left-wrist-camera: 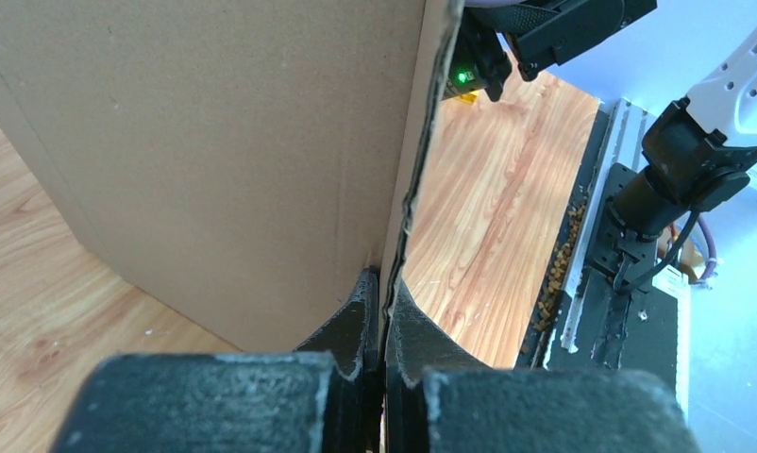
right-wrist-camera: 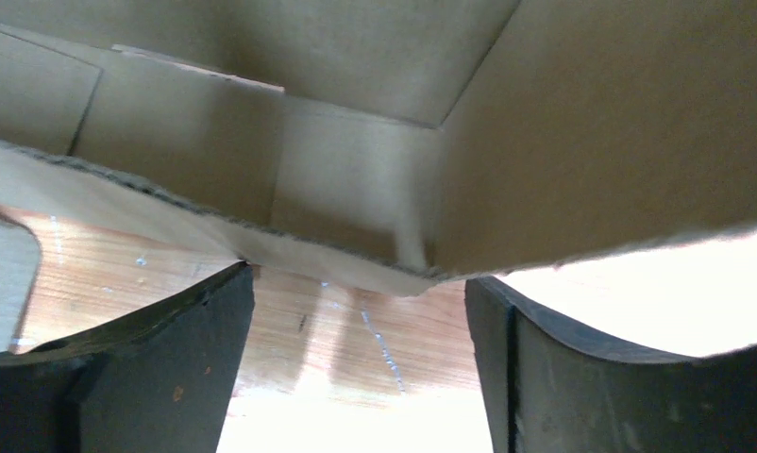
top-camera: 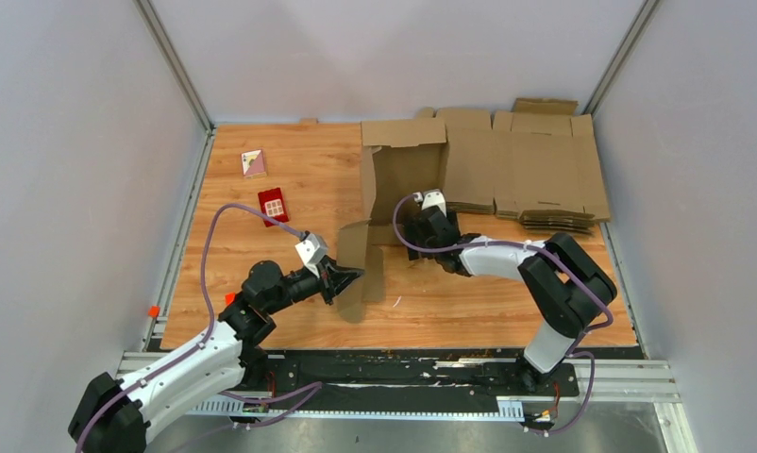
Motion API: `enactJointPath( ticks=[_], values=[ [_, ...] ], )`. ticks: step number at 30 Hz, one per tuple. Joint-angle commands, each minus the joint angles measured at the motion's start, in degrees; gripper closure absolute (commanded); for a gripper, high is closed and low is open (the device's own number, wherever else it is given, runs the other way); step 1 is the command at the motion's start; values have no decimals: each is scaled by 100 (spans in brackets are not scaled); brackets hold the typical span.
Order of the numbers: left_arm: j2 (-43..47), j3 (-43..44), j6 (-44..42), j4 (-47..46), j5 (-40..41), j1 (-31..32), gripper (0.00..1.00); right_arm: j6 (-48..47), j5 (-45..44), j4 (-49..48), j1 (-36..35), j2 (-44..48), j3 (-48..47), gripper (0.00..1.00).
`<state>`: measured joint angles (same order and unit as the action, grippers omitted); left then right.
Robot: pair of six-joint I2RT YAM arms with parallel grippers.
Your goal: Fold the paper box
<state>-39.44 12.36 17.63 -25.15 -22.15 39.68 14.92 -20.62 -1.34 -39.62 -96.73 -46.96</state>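
- Left gripper (top-camera: 344, 277): clamped on the paper box (top-camera: 405, 176). Its fingers (left-wrist-camera: 361, 316) pinch the raw edge of the near flap (top-camera: 354, 253), which stands upright off the wooden table (top-camera: 469, 302).
- Right gripper (top-camera: 424, 225): jaws spread wide at the box's near wall, at 3 o'clock from the flap. In the wrist view a cardboard edge (right-wrist-camera: 290, 247) crosses just beyond the gap between the fingers; no pinch is made.
- Paper box: plain brown corrugated sheet, partly erected. It sits mid-table toward 12 o'clock, with its walls raised around an open interior.
- Handling, as judged: light, and stiff across the panels. It should hinge readily along the scored creases and is likely to spring back if released. The surface is matt and should not be slippery, but hard squeezing may crush the edges.
- Hold points, as judged: free flap edges close to a crease, one arm bracing a wall while the other turns the flap.
- Also present: a pile of flat cardboard sheets (top-camera: 540, 170) at 1 o'clock, just beside the box, and a small red box (top-camera: 274, 205) at 10 o'clock, well apart.
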Motion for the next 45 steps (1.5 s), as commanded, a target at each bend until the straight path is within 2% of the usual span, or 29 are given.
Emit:
enactJointPath(
  ticks=[1, 7, 10, 14, 23, 29, 36, 40, 45],
  values=[
    [-103, 16, 108, 607, 59, 31, 100, -68, -183, -4, 117, 220, -190, 13],
    [-252, 90, 76, 540, 60, 31, 100, -275, 748, -715, 520, 637, 49, 1],
    [-278, 91, 65, 520, 49, 31, 100, -500, 1278, -1053, 692, 724, 128, 0],
    [-281, 96, 54, 503, 38, 33, 100, -627, 1455, -1232, 760, 615, 92, 3],
    [-311, 83, 47, 461, -8, 32, 100, -708, 1308, -1116, 762, -147, -216, 9],
    [-307, 57, 22, 429, -52, 31, 100, -541, 892, -768, 770, -531, -467, 21],
    [-307, 48, -18, 440, -42, 31, 100, -282, 401, -389, 763, -661, -596, 21],
    [-309, 23, -23, 402, -29, 31, 100, -249, 550, -336, 735, -762, -612, 25],
    [-354, -10, -23, 344, -32, 31, 100, -120, -42, 90, 549, -1064, -876, 19]
  ],
)
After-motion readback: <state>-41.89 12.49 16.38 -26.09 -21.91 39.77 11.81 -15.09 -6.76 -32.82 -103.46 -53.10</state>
